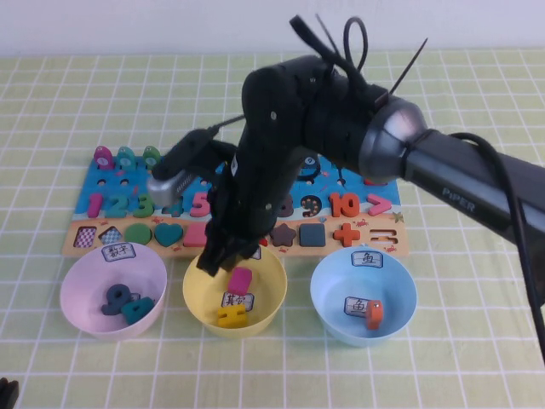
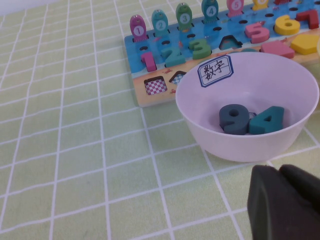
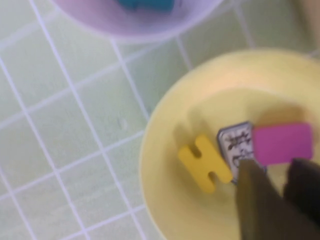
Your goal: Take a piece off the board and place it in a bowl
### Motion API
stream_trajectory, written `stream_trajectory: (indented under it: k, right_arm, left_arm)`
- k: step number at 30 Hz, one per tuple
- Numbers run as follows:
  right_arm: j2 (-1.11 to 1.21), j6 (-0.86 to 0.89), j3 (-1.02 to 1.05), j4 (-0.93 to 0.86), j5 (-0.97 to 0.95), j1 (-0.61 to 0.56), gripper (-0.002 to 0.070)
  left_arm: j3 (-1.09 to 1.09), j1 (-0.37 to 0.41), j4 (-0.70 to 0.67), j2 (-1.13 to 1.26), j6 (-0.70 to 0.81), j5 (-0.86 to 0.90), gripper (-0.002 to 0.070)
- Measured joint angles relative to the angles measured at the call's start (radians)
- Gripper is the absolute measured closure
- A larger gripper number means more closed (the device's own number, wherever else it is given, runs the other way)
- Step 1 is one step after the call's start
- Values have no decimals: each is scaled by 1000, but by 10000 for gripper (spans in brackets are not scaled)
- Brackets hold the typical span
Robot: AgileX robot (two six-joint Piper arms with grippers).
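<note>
The yellow equals-sign piece (image 1: 231, 317) lies loose inside the yellow bowl (image 1: 192, 294), beside a pink block (image 1: 240, 279) and a white label. My right gripper (image 1: 226, 260) hangs over the bowl's far rim, slightly open and empty. In the right wrist view the piece (image 3: 205, 162) lies on the floor of the bowl (image 3: 165, 150), clear of the gripper (image 3: 274, 167). The board (image 1: 119, 183) lies just behind the bowls. My left gripper (image 1: 7, 392) is parked at the near left corner, shut (image 2: 280, 200).
A pale pink bowl (image 1: 77, 281) holding two dark number pieces stands left of the yellow bowl; it also shows in the left wrist view (image 2: 280, 85). A light blue bowl (image 1: 341, 281) with an orange piece (image 1: 373, 315) stands to the right. The right arm crosses above the board.
</note>
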Motion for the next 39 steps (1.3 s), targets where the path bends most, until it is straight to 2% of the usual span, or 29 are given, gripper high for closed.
stream_trajectory:
  k: [3,6,12,21,25,31,39]
  right_arm:
    - [-27,10,-23,0,9,0,657]
    - [-82,12,-22,-3,13,-4,681]
    - [-255,32,148,-6,-42,-49,691]
    - [-707,77,677,-15,-433,-58,691]
    - [-923,82,848,-19,-555,-58,691]
    - [-1168,84,1021,-29,-673,-58,692]
    - [-1352,84,1150,-47,-691,-58,692]
  left_arm:
    - [0,0,0,0,0,0,679]
    - [0,0,0,0,0,0,679]
    - [0,0,0,0,0,0,679]
    - [0,0,0,0,0,0,679]
    - [0,0,0,0,0,0,679]
    - [0,0,0,0,0,0,679]
    - [0,0,0,0,0,0,679]
